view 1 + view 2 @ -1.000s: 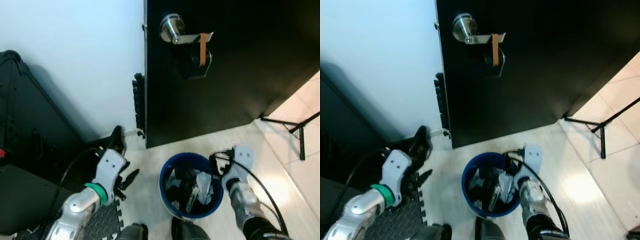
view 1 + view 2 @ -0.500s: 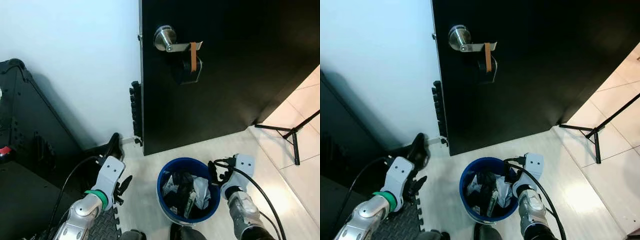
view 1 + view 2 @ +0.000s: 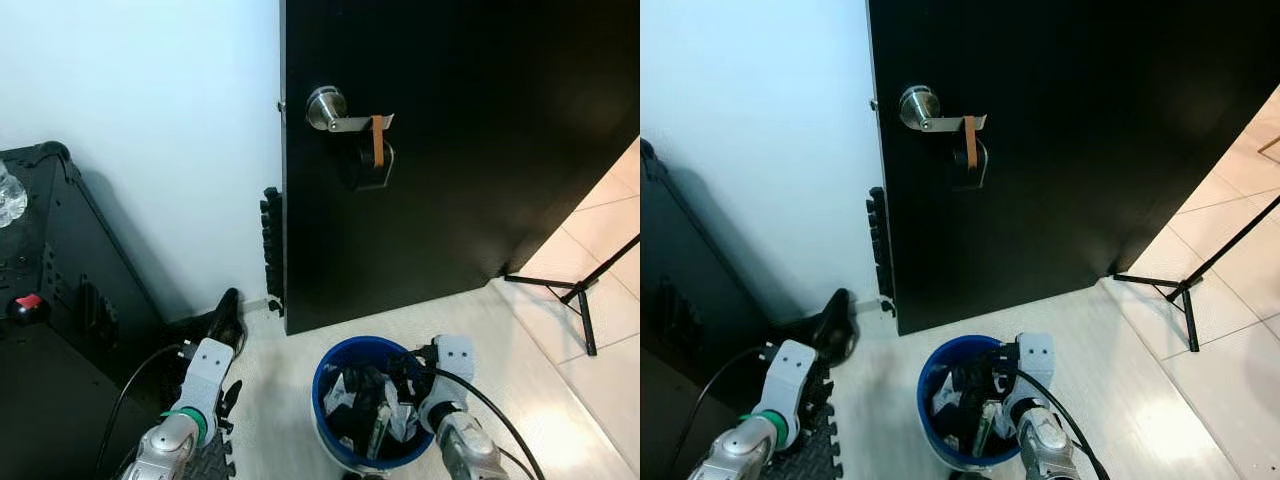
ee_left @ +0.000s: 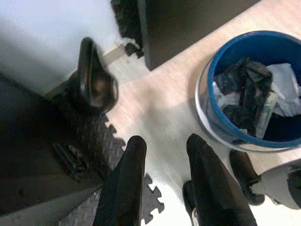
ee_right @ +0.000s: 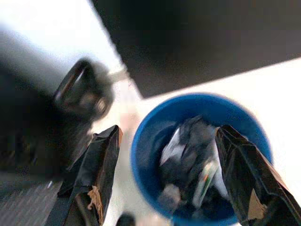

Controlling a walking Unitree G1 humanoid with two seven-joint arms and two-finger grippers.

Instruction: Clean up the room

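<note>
A blue bin point(image 3: 335, 372) stands on the pale floor before the black door, packed with dark and white rubbish point(image 3: 372, 400). My right gripper point(image 3: 405, 372) hangs open at the bin's right rim, with nothing between its wide-spread fingers point(image 5: 96, 179); past them lies the bin point(image 5: 146, 141). My left gripper point(image 4: 165, 141) is low on the left, open with a narrow empty gap, pointing at the floor between the bin point(image 4: 207, 101) and a black shoe point(image 4: 94, 80). That shoe point(image 3: 222, 318) lies by the wall.
The black door point(image 3: 480, 150) with a silver lever handle point(image 3: 335, 105) and an orange band fills the back. A black case point(image 3: 50, 300) stands at left, edged by black foam mat tiles point(image 4: 94, 141). A tripod leg point(image 3: 570, 290) crosses the tiles at right.
The whole picture has slid down as the camera lifted, so more door and wall show. Both arms sit lower in the picture. The bin and its rubbish are unchanged.
</note>
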